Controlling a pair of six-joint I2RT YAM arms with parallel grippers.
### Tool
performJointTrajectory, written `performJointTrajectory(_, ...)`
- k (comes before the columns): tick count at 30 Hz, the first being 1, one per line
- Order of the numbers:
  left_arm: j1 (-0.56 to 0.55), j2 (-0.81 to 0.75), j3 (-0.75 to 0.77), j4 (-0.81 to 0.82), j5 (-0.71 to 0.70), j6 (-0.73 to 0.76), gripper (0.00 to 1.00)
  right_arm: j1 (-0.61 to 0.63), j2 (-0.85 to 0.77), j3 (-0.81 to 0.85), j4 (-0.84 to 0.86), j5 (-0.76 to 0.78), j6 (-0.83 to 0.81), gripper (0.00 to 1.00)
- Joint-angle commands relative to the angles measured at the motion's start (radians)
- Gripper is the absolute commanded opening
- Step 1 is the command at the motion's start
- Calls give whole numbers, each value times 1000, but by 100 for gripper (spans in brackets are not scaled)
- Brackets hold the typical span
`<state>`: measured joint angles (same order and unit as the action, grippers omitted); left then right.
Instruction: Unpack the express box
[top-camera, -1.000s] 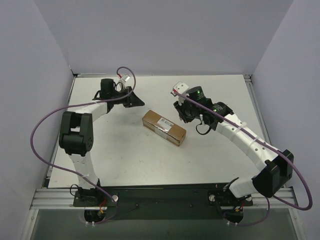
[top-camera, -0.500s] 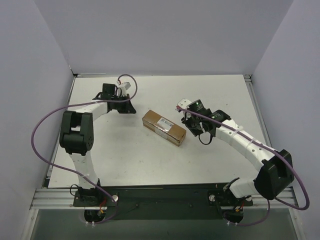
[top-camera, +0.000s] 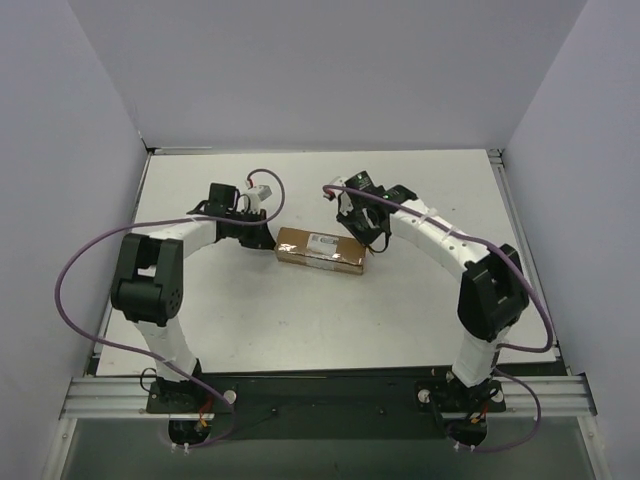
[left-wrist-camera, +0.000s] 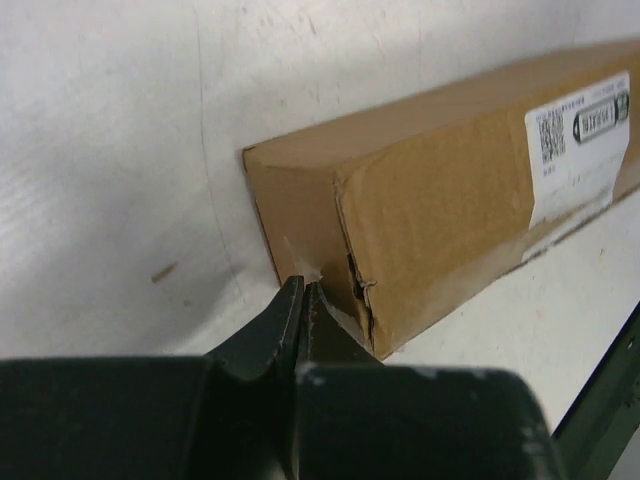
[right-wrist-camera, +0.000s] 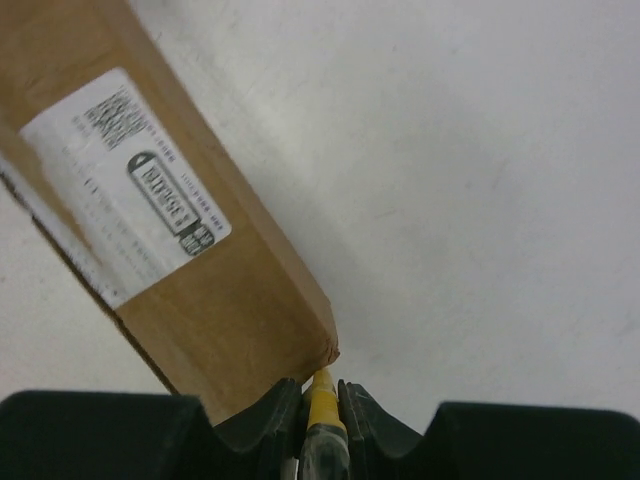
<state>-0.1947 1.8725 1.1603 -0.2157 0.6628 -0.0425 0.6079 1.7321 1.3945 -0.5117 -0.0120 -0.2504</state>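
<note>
1. A white, faintly scuffed counter (top-camera: 430, 310) carries everything. Plain grey-lilac walls (top-camera: 330, 70) close it in at the left, far and right edges, and a black rail runs along the near edge, where the two arm bases are bolted.
2. The small elongated brown cardboard express box (top-camera: 322, 250) lies flat about mid-counter, a little toward the far edge and well apart from every edge and corner.
3. Bare counter stretches from the box to the near edge, toward the right edge and into the far right corner. The left side is more crowded, with the left arm and its looping purple cable (top-camera: 75, 290).
4. The box's long axis runs roughly from the left edge to the right edge, with the right end swung slightly toward the near edge. Its white printed shipping label (right-wrist-camera: 125, 185) faces up.
5. The left hand (left-wrist-camera: 302, 290) has its fingers pressed together with nothing visibly between them. Their tips meet the low edge of the box's left end face, beside a torn, lifted flap seam.
6. The right hand (right-wrist-camera: 321, 383) sits on the far side of the box toward its right end, clamped on a slim yellow tool tip (right-wrist-camera: 323, 402). That tip touches a corner of the box.
</note>
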Motion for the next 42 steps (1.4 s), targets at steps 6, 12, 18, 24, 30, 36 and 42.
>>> performJointTrajectory(6,-74,-239,-96,-315,201,387,4,9,409,524,41,-68,-21,0)
performJointTrajectory(12,-13,-328,-37,-638,162,673,9,-23,540,779,39,-17,78,0)
performJointTrajectory(18,49,-291,94,-591,199,617,7,-100,303,539,48,58,143,0)
performJointTrajectory(24,32,-113,163,-340,98,391,1,-103,83,223,72,32,125,0)
performJointTrajectory(30,0,-27,174,-264,47,328,1,-62,47,104,75,-43,137,0)
performJointTrajectory(36,-23,-52,121,-283,67,369,0,-8,122,169,82,-48,132,0)
performJointTrajectory(42,-104,-111,27,-362,54,492,1,27,233,282,91,-17,116,0)
